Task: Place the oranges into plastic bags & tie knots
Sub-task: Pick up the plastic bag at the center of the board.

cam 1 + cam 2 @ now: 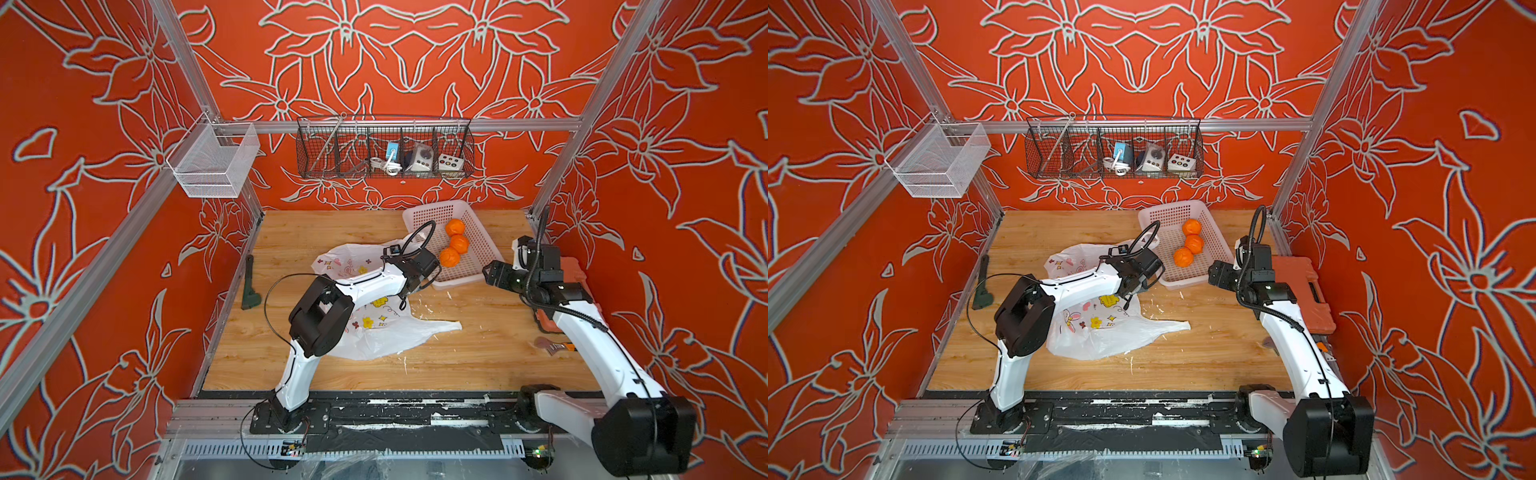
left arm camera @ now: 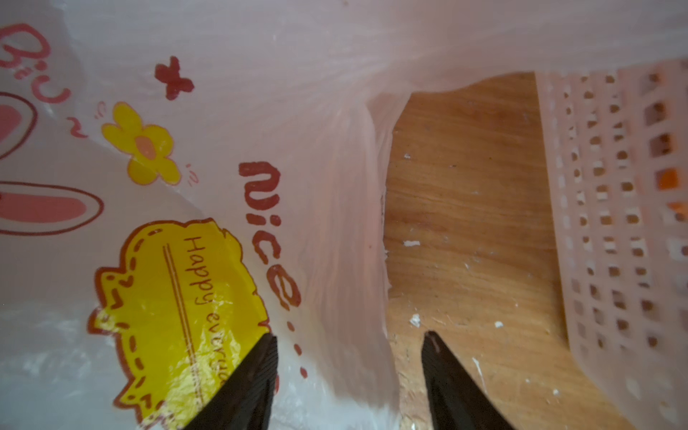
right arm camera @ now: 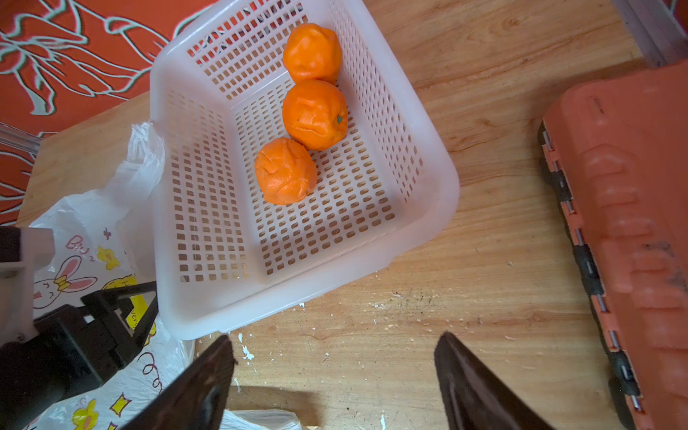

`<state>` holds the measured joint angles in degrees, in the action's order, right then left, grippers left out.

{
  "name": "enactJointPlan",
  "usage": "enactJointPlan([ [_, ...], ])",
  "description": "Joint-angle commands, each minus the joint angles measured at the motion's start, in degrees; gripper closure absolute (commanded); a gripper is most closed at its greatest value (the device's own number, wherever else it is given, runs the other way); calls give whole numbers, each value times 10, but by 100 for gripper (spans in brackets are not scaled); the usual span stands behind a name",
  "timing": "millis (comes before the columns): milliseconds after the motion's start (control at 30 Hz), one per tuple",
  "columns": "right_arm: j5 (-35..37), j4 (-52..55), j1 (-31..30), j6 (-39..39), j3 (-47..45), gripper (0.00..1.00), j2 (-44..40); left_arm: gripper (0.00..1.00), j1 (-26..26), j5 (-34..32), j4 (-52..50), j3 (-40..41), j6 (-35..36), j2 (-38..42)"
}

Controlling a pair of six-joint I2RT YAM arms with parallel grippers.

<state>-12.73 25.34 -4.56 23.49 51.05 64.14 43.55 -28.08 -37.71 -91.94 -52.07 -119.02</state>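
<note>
While the three oranges (image 3: 314,113) sit in a row inside the white perforated basket (image 3: 290,298) at the back right of the desk (image 1: 478,353), the printed bag (image 1: 374,340) lies crumpled and flat on the wood just beside it. The left arm reaches forward over the bag with its wrist bent down. The left hand (image 2: 350,335) has its fingers apart astride the bag's edge, one above the yellow label and one above bare wood; whether either touches the plastic cannot be told. The right arm rises from the right side and bends towards the basket. The right hand (image 3: 337,337) is spread wide over bare desk by the basket's near corner, holding nothing. The left arm hides the bag's middle in both top views. An orange case (image 3: 625,223) is cut off at the picture's edge.
</note>
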Motion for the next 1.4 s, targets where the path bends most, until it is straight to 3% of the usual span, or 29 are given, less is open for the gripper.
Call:
enactJointPlan([
  [0, -8, 10, -5, 0, 22, 13, 1, 57, 0, -25, -29, -20, 0, -8],
  [167, -4, 13, -5, -3, 27, 12, 9, 90, -1, -24, -20, -6, 12, 1],
  [267, -7, 12, -4, -1, 30, 12, 15, 100, -5, -21, -13, 4, 17, 6],
  [567, -16, 29, -11, -5, 52, 12, 18, 100, -7, 13, -3, 17, 78, 66],
  [667, -19, 34, -18, -9, 60, 12, 20, 100, -10, 32, 14, 39, 131, 117],
  [867, -11, 45, -39, -19, 89, 16, 58, 100, -38, 138, 76, 113, 290, 224],
  [1100, 29, 67, -55, -31, 157, 18, 146, 100, -109, 251, 103, 166, 383, 307],
  [1367, 59, 114, -68, -67, 273, 16, 309, 100, -130, 237, 52, 130, 406, 293],
])
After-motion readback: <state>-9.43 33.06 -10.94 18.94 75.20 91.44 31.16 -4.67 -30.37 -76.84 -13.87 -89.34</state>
